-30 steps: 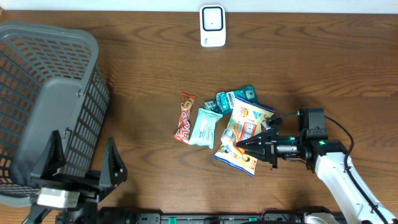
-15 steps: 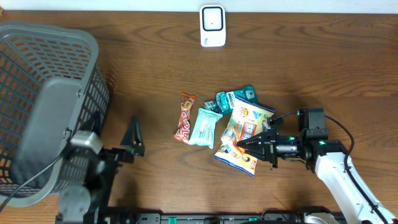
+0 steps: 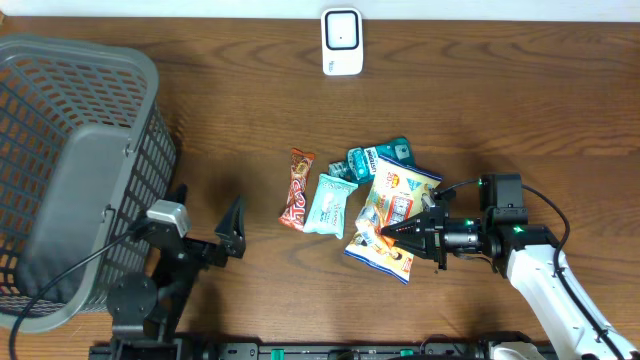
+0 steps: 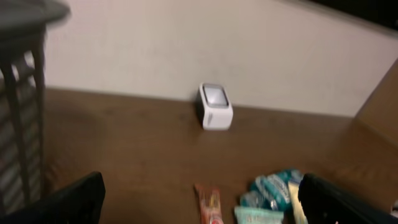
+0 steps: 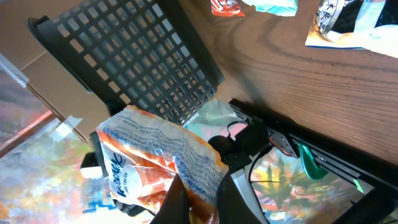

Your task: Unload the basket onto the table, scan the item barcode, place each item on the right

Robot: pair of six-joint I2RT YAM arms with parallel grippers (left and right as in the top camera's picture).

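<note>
An orange-and-white packet (image 3: 392, 205) is pinched by the right gripper (image 3: 384, 233), fingers pressed together on it, at 4 o'clock from the middle of the table (image 3: 520, 100), beside other snack packets (image 3: 330, 203). The scanner (image 3: 341, 41) is seen at 12 o'clock. The left gripper (image 3: 205, 220) is spread wide at 8 o'clock, near the basket (image 3: 60, 120).

overhead: bright, even, sharp | left wrist: dim, blurred | right wrist: clear
</note>
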